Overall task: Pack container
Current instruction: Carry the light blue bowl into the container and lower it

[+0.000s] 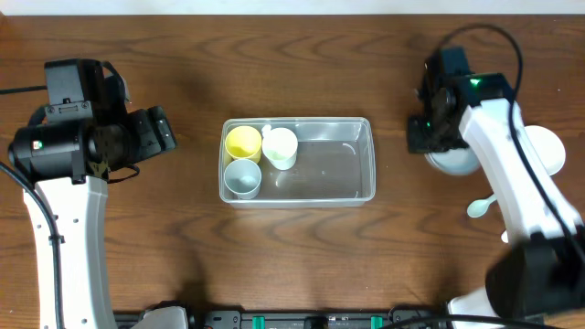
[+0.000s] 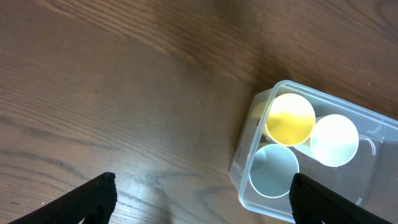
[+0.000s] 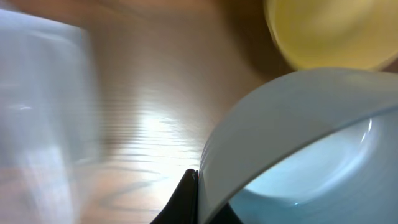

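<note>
At the middle of the worktop (image 1: 183, 256) sits the clear container (image 1: 338, 169), three cups at its left end: one yellow cup (image 1: 243, 141), one white cup (image 1: 281, 146), one pale blue cup (image 1: 243, 177). Well to its right, the right hand (image 1: 437, 146) is clenched on a pale bowl (image 1: 454, 163), its arm partly covering a second white bowl (image 1: 546, 146) and one spoon (image 1: 480, 207). Left of the container, the left hand (image 1: 169, 130) hangs released, grasping nothing.

Wooden table (image 1: 183, 251) bears container (image 1: 371, 155) (clear plastic) and white spoon (image 1: 480, 206).
</note>
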### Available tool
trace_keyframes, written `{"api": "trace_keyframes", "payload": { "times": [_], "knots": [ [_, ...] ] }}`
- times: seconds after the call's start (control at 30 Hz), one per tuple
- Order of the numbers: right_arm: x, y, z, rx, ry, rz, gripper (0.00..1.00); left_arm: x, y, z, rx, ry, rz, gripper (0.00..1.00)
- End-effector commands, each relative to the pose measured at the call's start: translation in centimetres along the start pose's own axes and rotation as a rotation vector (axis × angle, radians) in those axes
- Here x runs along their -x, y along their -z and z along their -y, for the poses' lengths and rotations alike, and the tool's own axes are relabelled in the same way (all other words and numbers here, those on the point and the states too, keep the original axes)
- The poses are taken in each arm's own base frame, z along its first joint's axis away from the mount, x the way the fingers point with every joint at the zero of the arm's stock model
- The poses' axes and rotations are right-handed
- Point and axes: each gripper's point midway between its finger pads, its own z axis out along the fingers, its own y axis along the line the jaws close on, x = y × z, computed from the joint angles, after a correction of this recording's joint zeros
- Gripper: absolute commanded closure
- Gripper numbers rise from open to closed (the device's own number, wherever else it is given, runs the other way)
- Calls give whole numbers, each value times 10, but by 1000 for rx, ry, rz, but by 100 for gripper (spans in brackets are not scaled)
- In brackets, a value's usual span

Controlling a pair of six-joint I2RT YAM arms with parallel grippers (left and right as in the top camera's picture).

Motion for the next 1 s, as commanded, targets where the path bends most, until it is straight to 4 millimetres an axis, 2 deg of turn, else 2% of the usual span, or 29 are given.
{"api": "trace_keyframes", "payload": {
  "times": [0.0,0.1,0.17,0.27,0.4,0.57,0.73,0.97],
  "knots": [
    [11,68,-53,120,253,204,99,0,-2,-2,3,14,-6,11],
    [6,96,-94,163,439,305,99,0,-2,-2,3,15,-6,11],
    [1,100,-118,184,524,332,99,0,-2,-2,3,15,-6,11],
    [-4,92,-146,199,598,333,99,0,-2,-2,3,15,-7,11],
    [-3,63,-171,211,593,281,99,0,-2,-2,3,15,-7,11],
    [4,22,-177,202,448,187,99,0,-2,-2,3,15,-7,11],
    [-5,-19,-181,179,385,69,99,0,-2,-2,3,15,-6,11],
    [-12,-49,-184,152,389,-3,99,0,-2,-2,3,15,-6,11]
  ]
}}
